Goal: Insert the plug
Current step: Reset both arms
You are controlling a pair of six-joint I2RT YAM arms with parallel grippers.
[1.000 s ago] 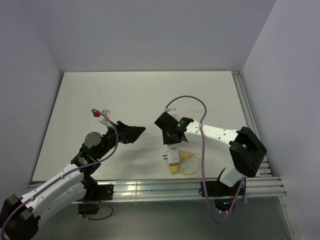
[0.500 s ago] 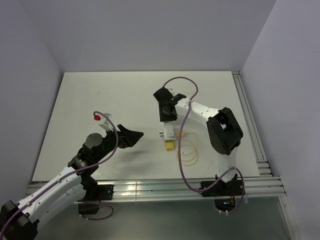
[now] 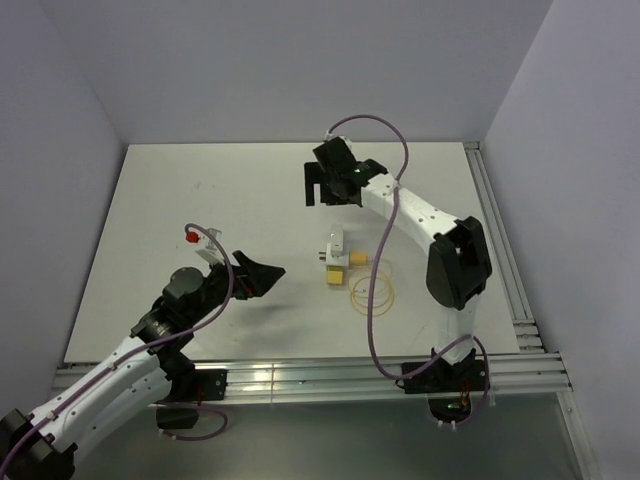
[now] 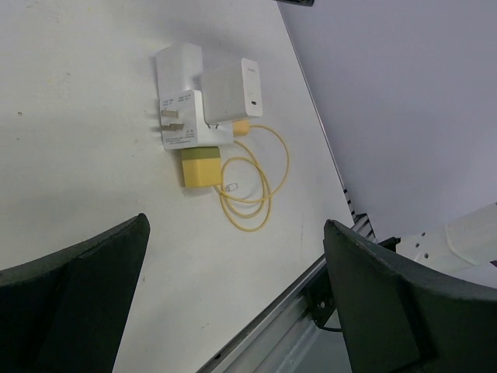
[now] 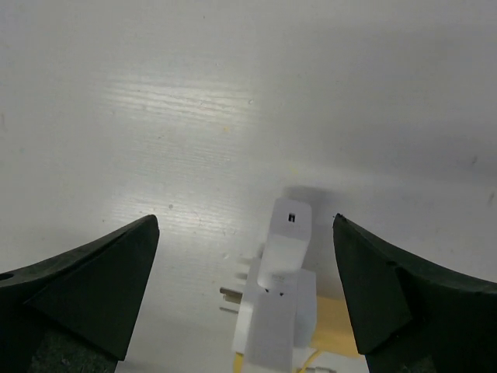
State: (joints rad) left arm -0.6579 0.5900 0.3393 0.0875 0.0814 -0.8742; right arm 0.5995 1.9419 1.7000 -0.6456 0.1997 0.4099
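A white plug (image 4: 231, 92), a rounded cube with a small slot in one face, is seen lying against a white adapter (image 4: 177, 109) that bears a printed label and metal prongs, near the middle of the table (image 3: 180, 200). A yellow block (image 4: 201, 167) touches the adapter, and a thin yellow cable (image 4: 252, 194) is looped beside it. Whether the plug is fully seated cannot be told. The label is shown only in the left wrist view. In the right wrist view the yellow parts are cut off. The left end effector (image 3: 258, 274) and right end effector (image 3: 328, 190) are both held spread, apart from the plug.
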